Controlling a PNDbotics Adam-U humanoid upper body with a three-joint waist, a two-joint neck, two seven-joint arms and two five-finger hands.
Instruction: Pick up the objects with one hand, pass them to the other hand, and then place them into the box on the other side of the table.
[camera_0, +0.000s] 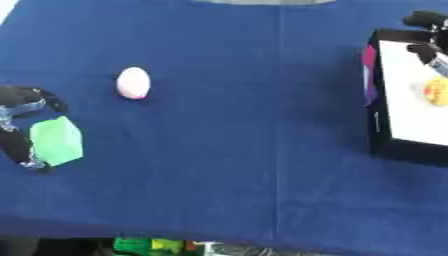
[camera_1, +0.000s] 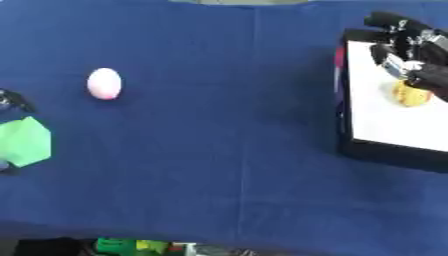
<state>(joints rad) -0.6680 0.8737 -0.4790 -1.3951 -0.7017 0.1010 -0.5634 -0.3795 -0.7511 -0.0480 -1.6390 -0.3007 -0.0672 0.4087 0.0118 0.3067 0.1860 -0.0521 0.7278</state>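
A green block (camera_0: 57, 141) lies at the table's left edge. My left hand (camera_0: 16, 145) straddles it, open, with the thumb low at its left side and the fingers (camera_0: 31, 96) arched just beyond its far side; I cannot tell whether they touch it. A pink ball (camera_0: 133, 83) rests on the cloth beyond the block, apart from the hand. At the right stands a black box (camera_1: 385, 150) with a white floor, and a yellow object (camera_1: 409, 95) lies in it. My right hand (camera_1: 411, 47) hovers over the box's far end, fingers relaxed, holding nothing.
A blue cloth (camera_0: 245, 130) covers the table. The box's left wall shows a magenta patch (camera_0: 369, 60). Green and yellow things (camera_0: 149, 245) sit below the table's front edge. A grey shape (camera_0: 262, 1) shows at the far edge.
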